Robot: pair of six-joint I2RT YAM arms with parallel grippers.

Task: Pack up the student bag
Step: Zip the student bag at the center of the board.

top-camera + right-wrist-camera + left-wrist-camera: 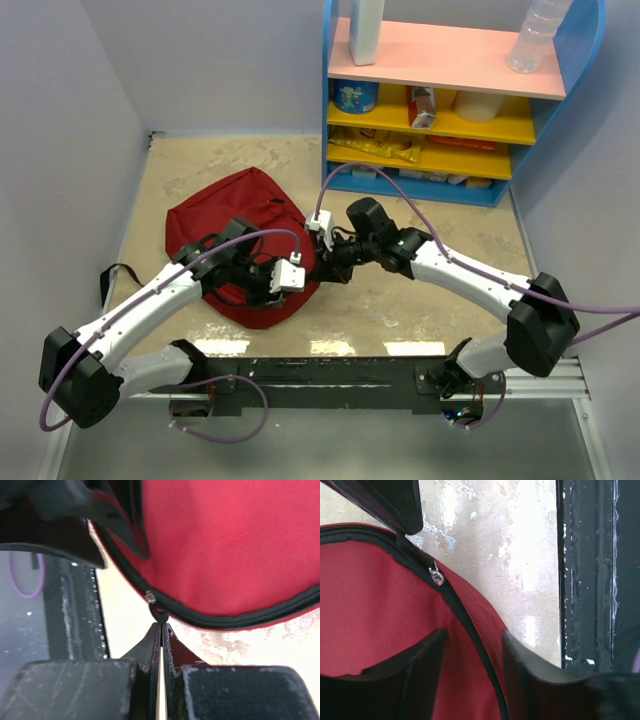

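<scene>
The student bag (235, 215) lies flat on the worktop (420, 300), left of centre. Both arms meet at its near right rim, so neither is markedly nearer; what matters is the zipper (466, 627) that follows that rim. The right jaws are clenched on the black pull tab (159, 615), which hangs off the small metal slider (149, 597) directly ahead of their tips, with the red panel beyond it. The left jaws stand apart, astride the same seam just along from the slider, with red cloth and zipper track between them; we cannot tell whether they touch the cloth. In the left wrist view the track slants past the slider and looks shut on both sides, so we judge that the pull must follow the curve of the rim, not lead away from it. The bag's long axis seems to run from far left to near right, its rounded zippered end toward the arms' bases, though the overhead view leaves that uncertain.
</scene>
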